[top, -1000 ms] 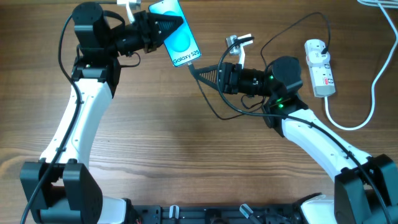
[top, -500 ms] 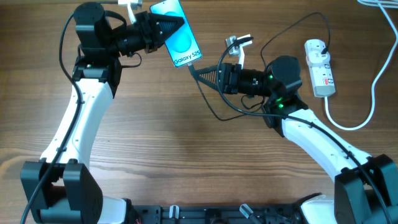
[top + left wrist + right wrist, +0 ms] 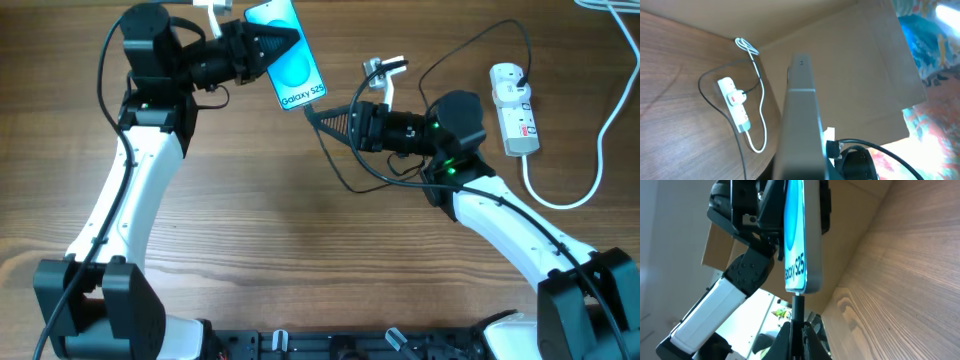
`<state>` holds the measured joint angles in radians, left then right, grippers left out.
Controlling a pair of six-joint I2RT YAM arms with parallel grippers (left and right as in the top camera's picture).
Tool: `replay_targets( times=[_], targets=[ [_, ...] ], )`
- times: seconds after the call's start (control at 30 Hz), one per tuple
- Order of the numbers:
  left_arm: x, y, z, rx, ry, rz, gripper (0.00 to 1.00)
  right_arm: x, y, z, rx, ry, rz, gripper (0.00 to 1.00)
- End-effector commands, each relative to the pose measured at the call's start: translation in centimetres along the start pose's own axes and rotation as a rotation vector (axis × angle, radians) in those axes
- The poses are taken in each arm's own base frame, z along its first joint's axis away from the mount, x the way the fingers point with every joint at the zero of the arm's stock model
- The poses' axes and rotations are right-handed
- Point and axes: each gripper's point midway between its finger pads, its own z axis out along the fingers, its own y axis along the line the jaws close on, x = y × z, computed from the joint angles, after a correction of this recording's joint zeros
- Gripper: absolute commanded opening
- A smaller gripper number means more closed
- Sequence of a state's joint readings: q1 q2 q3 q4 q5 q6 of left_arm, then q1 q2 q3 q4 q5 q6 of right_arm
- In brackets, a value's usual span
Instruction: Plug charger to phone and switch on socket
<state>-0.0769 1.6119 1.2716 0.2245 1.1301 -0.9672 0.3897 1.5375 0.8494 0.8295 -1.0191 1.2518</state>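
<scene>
My left gripper (image 3: pixel 268 47) is shut on the phone (image 3: pixel 291 68), teal screen with "Galaxy S25", held above the table at the back. My right gripper (image 3: pixel 318 116) is shut on the charger plug (image 3: pixel 798 311) of the thin black cable (image 3: pixel 345 180). In the right wrist view the plug tip touches the phone's (image 3: pixel 799 240) bottom edge. In the left wrist view the phone (image 3: pixel 801 130) fills the middle, edge on, with my right gripper beside it. The white socket strip (image 3: pixel 513 108) lies at the back right, also in the left wrist view (image 3: pixel 733 102). Its switch state is too small to tell.
A thick white cable (image 3: pixel 595 150) loops from the socket off the right edge. The black cable runs from the socket's plug across the table behind my right arm. A cardboard wall (image 3: pixel 860 60) stands beyond the table's far edge.
The phone in my left gripper has shifted slightly right. My right gripper with the plug stays at the phone's bottom edge.
</scene>
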Motion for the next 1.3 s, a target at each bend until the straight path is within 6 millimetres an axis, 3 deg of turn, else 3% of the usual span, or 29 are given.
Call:
replay_targets(
  times=[0.0,0.33,0.37,0.47,0.7,0.8,0.9,0.93,1.17,1.27],
  targets=[
    [3.5,-2.6,1.8,0.092,0.153,0.055,0.04,-2.6,-0.5,-0.1,0.033,-0.131,-0.039,0.04],
    [4.6,-3.2,2.3,0.119,0.2,0.059,0.04,-3.4,-0.3,-0.3,0.034,-0.174,-0.085,0.05],
    [4.6,-3.2,2.3,0.118,0.198,0.062,0.04,-3.1,-0.2,-0.2,0.029,-0.157,-0.085,0.1],
    [3.5,-2.7,1.7,0.1,0.157,0.07,0.04,-1.2,-0.5,0.0,0.022,-0.056,-0.075,0.22],
    [0.6,-1.7,0.3,0.048,0.039,0.096,0.04,0.9,-0.2,0.0,-0.01,0.062,-0.053,0.24],
    [0.3,-1.5,0.0,0.04,0.026,0.093,0.04,1.4,0.0,0.0,-0.02,0.089,-0.052,0.21],
    [0.3,-1.5,0.1,0.041,0.028,0.092,0.04,1.8,0.1,0.3,-0.027,0.103,-0.053,0.09],
    [0.6,-1.4,0.3,0.038,0.037,0.079,0.04,1.7,0.1,0.3,-0.024,0.096,-0.053,0.05],
    [4.2,-1.2,2.2,0.045,0.159,0.033,0.04,0.4,0.7,0.4,-0.035,0.031,-0.103,0.04],
    [6.1,-2.4,2.3,0.117,0.254,0.063,0.04,0.0,0.6,0.1,-0.026,0.014,-0.107,0.05]
  ],
)
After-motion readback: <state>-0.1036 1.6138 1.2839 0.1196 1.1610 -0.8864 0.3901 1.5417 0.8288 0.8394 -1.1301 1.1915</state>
